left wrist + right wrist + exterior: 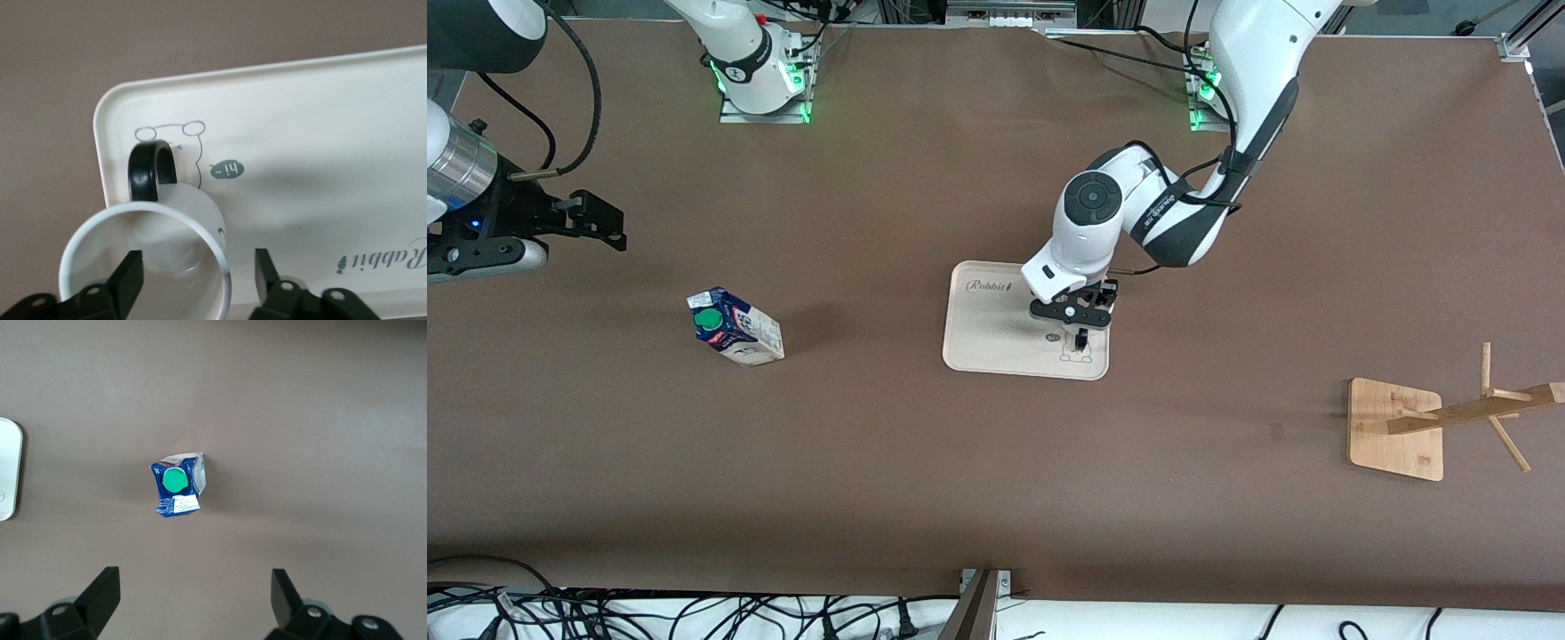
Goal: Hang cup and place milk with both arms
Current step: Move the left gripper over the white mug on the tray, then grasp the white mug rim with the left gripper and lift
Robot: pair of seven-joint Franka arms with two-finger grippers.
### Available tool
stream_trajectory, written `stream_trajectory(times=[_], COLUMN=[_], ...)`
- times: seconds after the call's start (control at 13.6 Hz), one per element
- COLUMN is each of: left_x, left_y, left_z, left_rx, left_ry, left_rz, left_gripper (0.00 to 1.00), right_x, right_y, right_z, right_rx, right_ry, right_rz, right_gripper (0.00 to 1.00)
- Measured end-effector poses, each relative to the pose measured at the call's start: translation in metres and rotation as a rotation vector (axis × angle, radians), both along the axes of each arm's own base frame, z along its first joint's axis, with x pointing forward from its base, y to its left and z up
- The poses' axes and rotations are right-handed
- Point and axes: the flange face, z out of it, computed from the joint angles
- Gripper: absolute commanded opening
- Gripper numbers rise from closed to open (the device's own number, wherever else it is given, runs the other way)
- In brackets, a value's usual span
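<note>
— White ceramic cup (160, 260) with the black loop handle: where is it?

— On the cream tray (983, 338) at mid-surface, near the tray's corner. The left gripper (1082, 338) has spread jaws straddling its rim, nothing clamped.

— So the grasp comes next?

— I'd say so, then a lift toward the wooden rack (1396, 428) by the left arm's edge; open room between.

— And the blue-topped milk carton (734, 326)?

— Standing untouched; the right gripper (193, 600) hangs wide above.
</note>
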Motion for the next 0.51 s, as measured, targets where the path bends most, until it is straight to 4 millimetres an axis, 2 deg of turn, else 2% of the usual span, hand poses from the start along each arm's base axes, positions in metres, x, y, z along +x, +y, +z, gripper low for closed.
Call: stream_trajectory(times=[0.07,0.15,0.29,0.51], left_x=[-0.0053,-0.0099,-0.0129,-0.0058], left_y=[-0.0035,-0.0074,-0.0111,-0.012], left_z=[-0.0075,-0.0134,-0.0159,-0.0069], left_rx=[0.007,0.011,0.012,-0.002], left_ry=[0.01,0.018,0.021,0.002], left_rz=[0.006,0.008,0.013,0.029], left_gripper=[0.03,0.0,0.0,0.0], right_x=[0.0,0.0,0.0,0.0], right_y=[0.0,0.0,0.0,0.0001], right_z=[0.0,0.0,0.0,0.0], right_rx=[0.0,0.0,0.0,0.0], right_ry=[0.0,0.0,0.0,0.0], right_rz=[0.0,0.0,0.0,0.0], right_gripper=[1.0,1.0,1.0,1.0])
